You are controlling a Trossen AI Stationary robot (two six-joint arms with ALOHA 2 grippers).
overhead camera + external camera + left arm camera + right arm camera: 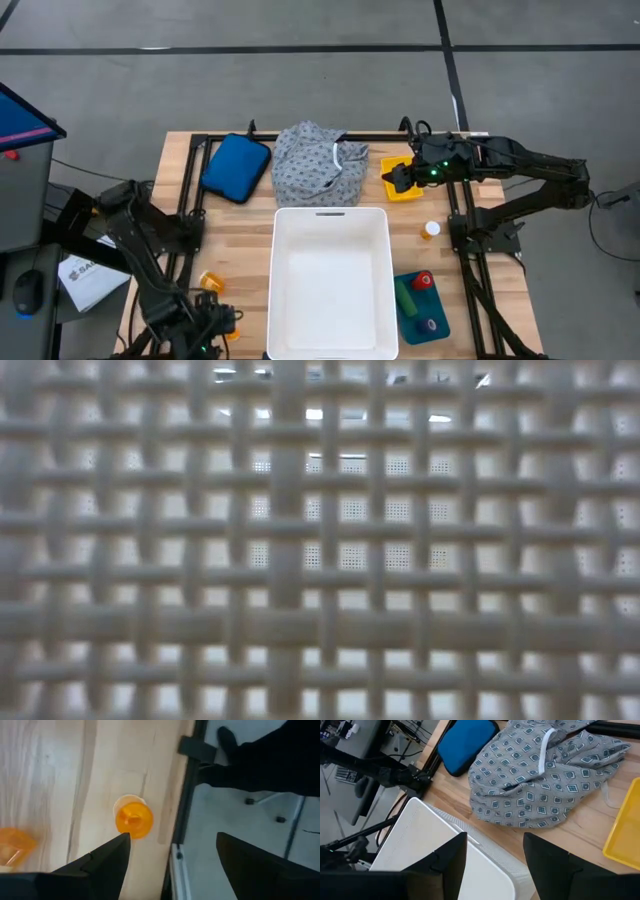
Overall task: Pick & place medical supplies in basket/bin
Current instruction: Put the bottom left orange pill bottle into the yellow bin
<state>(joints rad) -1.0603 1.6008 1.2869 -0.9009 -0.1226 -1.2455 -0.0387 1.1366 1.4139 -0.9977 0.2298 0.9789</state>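
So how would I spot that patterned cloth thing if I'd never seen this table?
Start at the big white bin in the middle of the wooden table. Just beyond its far edge lies a crumpled grey-white garment, between a blue pouch and a yellow tray. It is the only soft, rumpled thing there, printed all over with small diamond shapes, with a white drawstring.

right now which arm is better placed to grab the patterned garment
The right. The right gripper hovers open beside the garment at the table's far edge, and its wrist camera looks straight onto the fabric. The left gripper is open too, but down at the near left corner by an orange pill bottle.
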